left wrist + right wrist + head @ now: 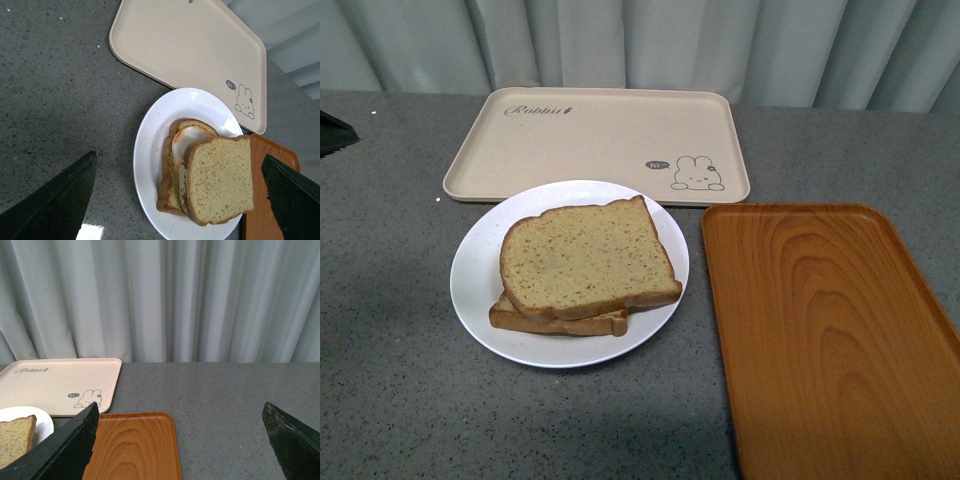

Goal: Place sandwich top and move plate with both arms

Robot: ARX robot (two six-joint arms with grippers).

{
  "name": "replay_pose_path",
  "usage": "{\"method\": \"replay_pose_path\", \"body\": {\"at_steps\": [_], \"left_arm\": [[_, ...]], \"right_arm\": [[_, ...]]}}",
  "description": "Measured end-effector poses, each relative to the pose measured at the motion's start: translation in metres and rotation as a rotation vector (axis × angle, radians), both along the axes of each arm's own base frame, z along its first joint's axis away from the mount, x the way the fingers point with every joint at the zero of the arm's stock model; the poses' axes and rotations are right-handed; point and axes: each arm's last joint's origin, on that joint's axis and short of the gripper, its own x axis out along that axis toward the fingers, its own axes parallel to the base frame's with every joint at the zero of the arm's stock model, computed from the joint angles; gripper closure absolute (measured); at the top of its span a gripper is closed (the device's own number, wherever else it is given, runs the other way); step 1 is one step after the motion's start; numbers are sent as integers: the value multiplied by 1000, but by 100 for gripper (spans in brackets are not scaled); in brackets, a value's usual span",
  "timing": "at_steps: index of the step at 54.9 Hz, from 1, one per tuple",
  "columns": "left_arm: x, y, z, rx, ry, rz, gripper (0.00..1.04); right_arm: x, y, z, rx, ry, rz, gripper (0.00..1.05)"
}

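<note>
Tan wholegrain sandwich top (pixel 588 258), speckled and brown-crusted, lies flat on a fried-egg bread slice (pixel 169 175) on the round white plate (pixel 478 292), just beside the beige rabbit-printed tray (pixel 600 130) and near the rectangular wood-grain tray (pixel 820 330). It hides most of that lower slice; the egg shows only from the left wrist. Its long axis runs left-right, rounded end leftward; left gripper (pixel 179 156) and right gripper (pixel 180 405) both gape, fingers holding nothing.

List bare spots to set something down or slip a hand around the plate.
Free: rabbit tray and wood tray, both bare; counter left of the plate and in front of it. Crowded: plate's far rim nearly meets the rabbit tray, and only a narrow gap separates it from the wood tray. The bread covers most of the plate.
</note>
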Motion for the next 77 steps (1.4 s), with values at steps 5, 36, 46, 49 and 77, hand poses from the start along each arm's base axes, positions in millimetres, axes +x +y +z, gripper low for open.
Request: {"method": "replay_pose_path", "body": {"at_steps": [5, 36, 46, 49, 77], "left_arm": [[15, -2, -12, -62, 22, -43, 6], [59, -5, -81, -219, 240, -193, 6], [64, -7, -96, -217, 285, -201, 6], [64, -8, -99, -218, 297, -200, 6], [82, -13, -114, -352, 329, -122, 6]], "right_arm": [[0, 0, 0, 0, 0, 0, 9], [0, 0, 0, 0, 0, 0, 9], [0, 0, 0, 0, 0, 0, 9], [0, 0, 0, 0, 0, 0, 9], [0, 0, 0, 0, 0, 0, 9]]}}
